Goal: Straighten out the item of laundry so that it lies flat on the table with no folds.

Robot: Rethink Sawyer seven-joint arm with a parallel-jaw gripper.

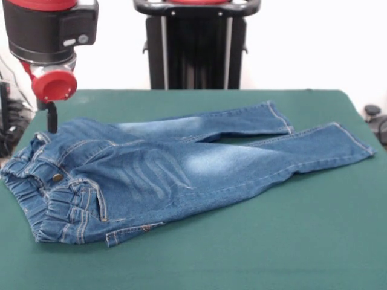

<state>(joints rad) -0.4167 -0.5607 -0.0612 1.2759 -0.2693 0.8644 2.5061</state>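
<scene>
The jeans (175,175) lie spread across the green worktop (290,241), while the end effector (52,118) hangs upper left, its opening impossible to tell.

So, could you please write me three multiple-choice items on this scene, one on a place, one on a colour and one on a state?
1. Where in the front view does the waistband of the jeans lie?
A. picture's left
B. picture's right
C. off the table

2. What colour is the table?
A. red
B. green
C. white

3. How do the legs lie?
A. rolled into a ball
B. hanging over the table's edge
C. stretched out, one partly over the other

Key: 1 A, the elastic band and button sit at the left; 2 B, green cloth shows all round the jeans; 3 C, both legs run out to the right and overlap near the crotch.
</scene>
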